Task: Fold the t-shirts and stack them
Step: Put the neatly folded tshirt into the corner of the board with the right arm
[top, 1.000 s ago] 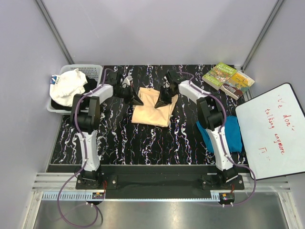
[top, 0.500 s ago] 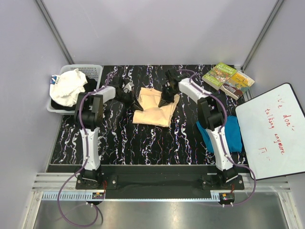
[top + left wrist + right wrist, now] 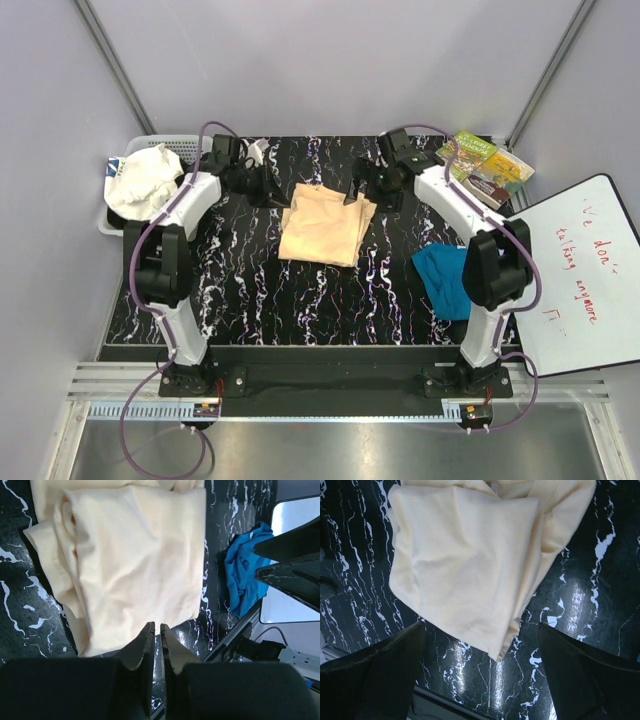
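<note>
The peach-yellow t-shirt (image 3: 322, 225) lies folded into a rough rectangle on the middle of the black marbled table (image 3: 250, 290); it also fills the left wrist view (image 3: 135, 565) and the right wrist view (image 3: 470, 565). The teal-blue t-shirt (image 3: 447, 280) lies crumpled at the right, also seen from the left wrist (image 3: 245, 575). My left gripper (image 3: 264, 186) (image 3: 155, 626) hovers off the peach shirt's far left corner, its jaws a hair apart with nothing between them. My right gripper (image 3: 373, 190) (image 3: 482, 680) hangs over the far right corner, wide open and empty.
A white basket (image 3: 190, 148) holding white cloth (image 3: 140, 180) stands at the far left. Two books (image 3: 480, 165) lie at the far right corner. A whiteboard (image 3: 575, 275) with red writing leans over the table's right edge beside the teal shirt.
Both grippers have let go of the peach shirt and drawn back from it toward the far side. The right jaws have spread wide; both arms' elbows swung outward.
</note>
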You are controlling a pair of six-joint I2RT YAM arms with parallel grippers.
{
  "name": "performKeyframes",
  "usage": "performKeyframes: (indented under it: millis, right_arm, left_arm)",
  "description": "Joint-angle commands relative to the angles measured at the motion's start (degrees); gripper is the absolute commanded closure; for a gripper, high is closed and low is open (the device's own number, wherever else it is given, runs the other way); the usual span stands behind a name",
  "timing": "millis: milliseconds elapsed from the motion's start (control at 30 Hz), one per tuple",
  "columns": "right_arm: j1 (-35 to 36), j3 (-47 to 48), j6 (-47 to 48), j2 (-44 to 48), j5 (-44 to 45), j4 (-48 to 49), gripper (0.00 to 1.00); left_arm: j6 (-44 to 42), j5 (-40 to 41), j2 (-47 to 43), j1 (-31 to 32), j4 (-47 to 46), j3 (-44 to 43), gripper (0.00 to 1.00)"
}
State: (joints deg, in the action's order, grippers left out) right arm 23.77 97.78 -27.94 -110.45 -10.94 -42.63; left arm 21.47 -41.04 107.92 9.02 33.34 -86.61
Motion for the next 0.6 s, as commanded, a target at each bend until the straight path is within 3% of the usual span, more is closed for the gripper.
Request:
performKeyframes:
  millis: [0,200,567]
  right_arm:
    - [-1.1,-8.6,-2.8,1.0,1.5,2.5,0.0]
    - [-1.1,-10.7,-4.4,-4.1,-2.1,5.4,0.0]
    - [-1.1,0.7,-6.4,-15.5,-6.9,5.7,0.01]
  left_arm:
    - [-2.0,1.8,-2.1,-0.2,0.5,4.4,0.89]
    - [-2.9,1.9,-2.9,-0.2,0.4,7.6,0.93]
    - [-3.2,2.6,-2.7,-0.2,0.7,10.1,0.97]
